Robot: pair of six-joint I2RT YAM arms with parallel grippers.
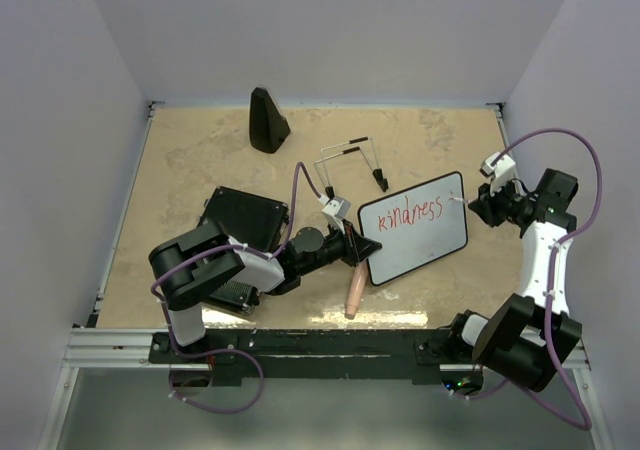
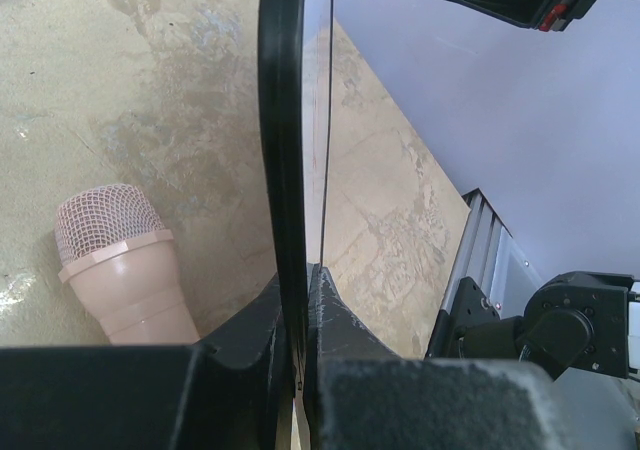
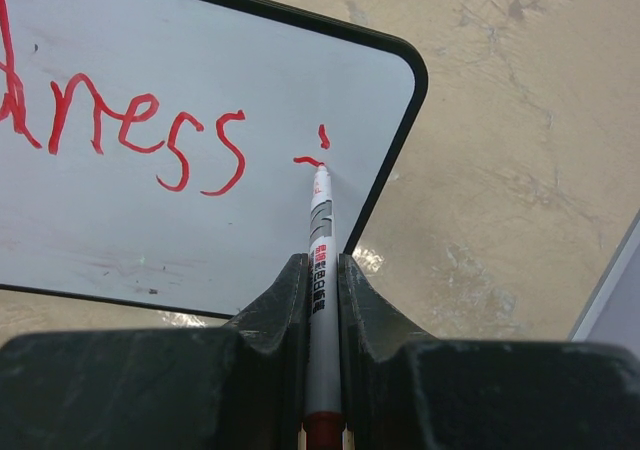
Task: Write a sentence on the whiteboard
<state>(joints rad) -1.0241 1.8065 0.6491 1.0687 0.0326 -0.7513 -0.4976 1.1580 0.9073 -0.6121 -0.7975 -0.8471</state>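
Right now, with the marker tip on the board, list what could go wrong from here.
1. The marker, clamped in the right fingers, touches the whiteboard close to its right edge; more strokes may run out of room or slip off the frame.
2. The left fingers grip the board by one edge only, so pen pressure could pivot it.
3. If it swings or drops, it may strike the pink microphone lying beside it.

Whiteboard [image 1: 415, 228] right of mid-table, mic [image 1: 354, 292] at its 7 o'clock, case [image 1: 245, 225] at 9, cone [image 1: 268, 120] at 10, wire frame [image 1: 350, 160] at 11, marker [image 3: 319, 260] tip on its 3 o'clock side.
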